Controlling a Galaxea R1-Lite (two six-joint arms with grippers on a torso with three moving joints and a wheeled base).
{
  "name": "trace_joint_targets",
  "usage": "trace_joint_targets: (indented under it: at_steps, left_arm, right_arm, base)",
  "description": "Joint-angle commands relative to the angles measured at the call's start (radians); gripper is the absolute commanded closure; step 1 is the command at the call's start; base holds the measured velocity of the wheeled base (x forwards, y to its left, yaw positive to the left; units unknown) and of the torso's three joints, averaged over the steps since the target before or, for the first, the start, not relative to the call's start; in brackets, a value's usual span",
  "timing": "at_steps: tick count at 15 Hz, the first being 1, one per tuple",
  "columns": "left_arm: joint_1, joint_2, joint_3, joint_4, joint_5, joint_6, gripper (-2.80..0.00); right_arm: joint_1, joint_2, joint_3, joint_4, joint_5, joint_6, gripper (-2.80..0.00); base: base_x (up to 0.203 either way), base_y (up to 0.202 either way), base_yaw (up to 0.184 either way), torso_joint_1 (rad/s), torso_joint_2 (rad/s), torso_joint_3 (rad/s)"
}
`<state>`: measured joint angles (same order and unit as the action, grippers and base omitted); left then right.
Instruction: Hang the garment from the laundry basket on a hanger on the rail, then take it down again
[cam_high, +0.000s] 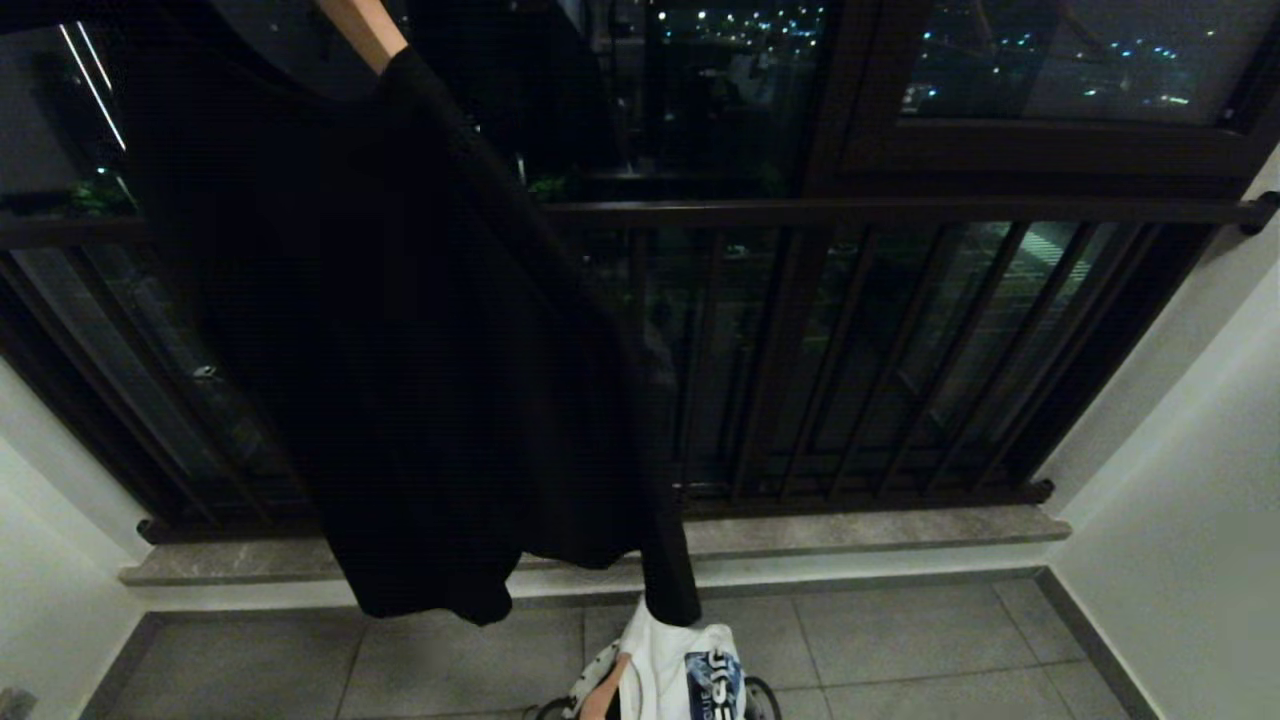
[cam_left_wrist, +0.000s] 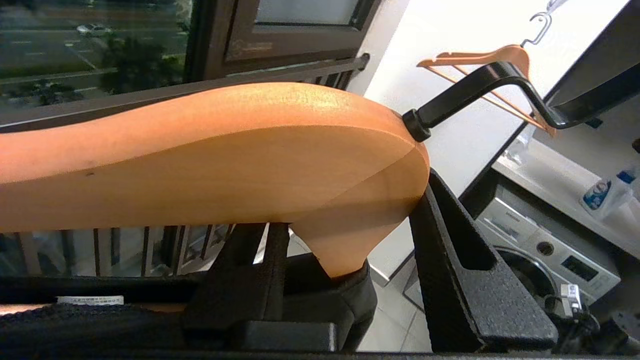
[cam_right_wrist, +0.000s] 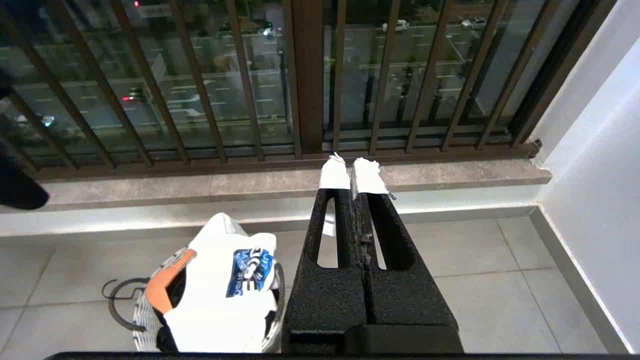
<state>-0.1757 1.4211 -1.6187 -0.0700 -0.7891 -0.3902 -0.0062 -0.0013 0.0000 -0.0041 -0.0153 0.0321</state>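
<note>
A black garment (cam_high: 400, 350) hangs on a wooden hanger (cam_high: 365, 30) at the upper left of the head view, its hem and a sleeve reaching down near the floor. In the left wrist view my left gripper (cam_left_wrist: 350, 225) is shut on the thick middle of that hanger (cam_left_wrist: 225, 150), whose black hook (cam_left_wrist: 490, 80) points away from me. The garment's collar (cam_left_wrist: 350, 295) sits just under the wood. The laundry basket (cam_right_wrist: 142, 325) stands on the floor tiles with a white printed cloth (cam_right_wrist: 225, 295) in it. My right gripper (cam_right_wrist: 352, 172) is shut and empty, parked above the floor. The rail is out of view.
A second, bare wooden hanger (cam_left_wrist: 480, 57) hangs by a metal hook near a white wall. A washing machine (cam_left_wrist: 545, 245) stands under a counter with a bottle (cam_left_wrist: 600, 192). Dark window bars (cam_high: 850, 350) and a stone sill (cam_high: 850, 530) close the front; white walls stand on both sides.
</note>
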Motion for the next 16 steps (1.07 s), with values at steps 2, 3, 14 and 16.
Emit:
trace_joint_targets:
  at_steps: [2, 3, 14, 16]
  left_arm:
    - [0.020, 0.002, 0.003, 0.001, -0.007, -0.036, 0.00]
    - [0.025, 0.003, 0.013, 0.000, -0.007, -0.039, 0.00]
    - [0.042, 0.001, 0.028, 0.001, -0.004, -0.148, 0.00]
    - [0.042, 0.001, 0.030, 0.001, -0.004, -0.150, 0.00]
  right_arm:
    - [0.000, 0.000, 0.000, -0.001, 0.000, -0.001, 0.00]
    - [0.000, 0.000, 0.000, -0.001, 0.000, -0.001, 0.00]
    - [0.000, 0.000, 0.000, -0.001, 0.000, -0.001, 0.00]
    - [0.000, 0.000, 0.000, -0.001, 0.000, -0.001, 0.00]
  base:
    - [0.000, 0.000, 0.000, 0.000, 0.00, 0.000]
    - [0.000, 0.000, 0.000, 0.000, 0.00, 0.000]
    - [0.000, 0.000, 0.000, 0.000, 0.00, 0.000]
    - [0.000, 0.000, 0.000, 0.000, 0.00, 0.000]
